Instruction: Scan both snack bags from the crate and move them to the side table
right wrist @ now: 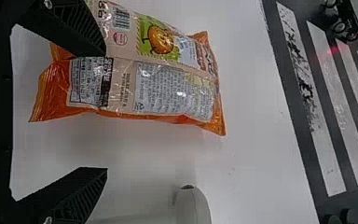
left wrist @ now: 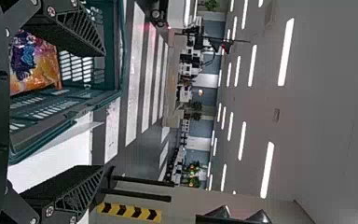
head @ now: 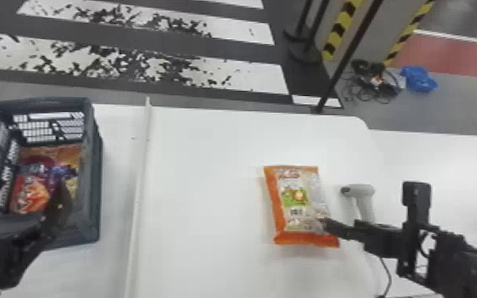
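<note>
Right gripper: spread, nothing clasped, one finger overlapping the orange snack bag; contact, can't tell. Bag lies flat on white table, just beside scanner. Probably light, puffy, slick film, crushable contents. Best hold: pinch both long sides near the middle, gently; an end seam likely lets it swing. Left gripper: released, by crate; packets inside look similarly soft.
</note>
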`<state>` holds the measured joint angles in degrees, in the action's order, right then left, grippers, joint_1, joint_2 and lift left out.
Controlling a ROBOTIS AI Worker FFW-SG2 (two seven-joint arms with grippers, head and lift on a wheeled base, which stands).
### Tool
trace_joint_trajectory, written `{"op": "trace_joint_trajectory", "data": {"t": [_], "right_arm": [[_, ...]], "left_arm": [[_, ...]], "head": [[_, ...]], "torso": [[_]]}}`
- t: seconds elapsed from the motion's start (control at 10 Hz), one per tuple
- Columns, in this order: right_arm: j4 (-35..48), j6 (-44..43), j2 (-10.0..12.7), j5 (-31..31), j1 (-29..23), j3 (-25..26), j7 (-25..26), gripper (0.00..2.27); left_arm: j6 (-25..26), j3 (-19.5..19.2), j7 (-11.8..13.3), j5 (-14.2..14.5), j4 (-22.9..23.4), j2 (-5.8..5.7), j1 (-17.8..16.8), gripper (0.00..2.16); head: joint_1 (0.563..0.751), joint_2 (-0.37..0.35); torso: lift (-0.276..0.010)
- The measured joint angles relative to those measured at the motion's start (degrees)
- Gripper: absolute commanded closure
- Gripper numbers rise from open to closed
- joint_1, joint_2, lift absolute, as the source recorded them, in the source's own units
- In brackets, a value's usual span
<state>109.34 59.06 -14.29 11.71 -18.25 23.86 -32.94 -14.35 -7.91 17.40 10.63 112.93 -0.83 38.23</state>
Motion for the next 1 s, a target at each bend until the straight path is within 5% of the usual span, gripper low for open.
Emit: {"op": "trace_joint_trajectory", "data": {"t": [0.2, 0.4, 0.5, 0.6, 1.0], "right_arm": [[-3.48, 0.82, -0.87, -0.11, 1.71, -1.21, -2.04, 0.07], [-6.28, 2.64, -1.49, -0.09, 3.58, -2.02, -3.86, 0.34], [-8.02, 4.2, -2.01, -0.2, 4.72, -2.43, -6.3, 1.13], [-9.78, 5.04, -2.51, -1.07, 5.74, -2.94, -9.13, 2.25], [-9.22, 6.61, -2.64, -0.49, 5.29, -1.97, -11.71, 2.25]], "left_arm": [[0.07, 0.0, 0.0, 0.0, 0.01, -0.1, 0.0, 0.14], [0.08, 0.0, 0.0, 0.0, 0.01, -0.15, 0.0, 0.14], [0.08, -0.04, 0.0, 0.0, 0.01, -0.2, 0.0, 0.14], [0.08, -0.07, 0.0, 0.0, -0.05, -0.22, 0.0, 0.14], [0.08, -0.22, 0.0, 0.0, -0.17, -0.13, 0.0, 0.14]], "head": [[0.695, -0.182], [0.695, -0.17], [0.695, -0.165], [0.695, -0.153], [0.695, -0.144]], "torso": [[-0.075], [-0.075], [-0.075], [-0.075], [-0.075]]}}
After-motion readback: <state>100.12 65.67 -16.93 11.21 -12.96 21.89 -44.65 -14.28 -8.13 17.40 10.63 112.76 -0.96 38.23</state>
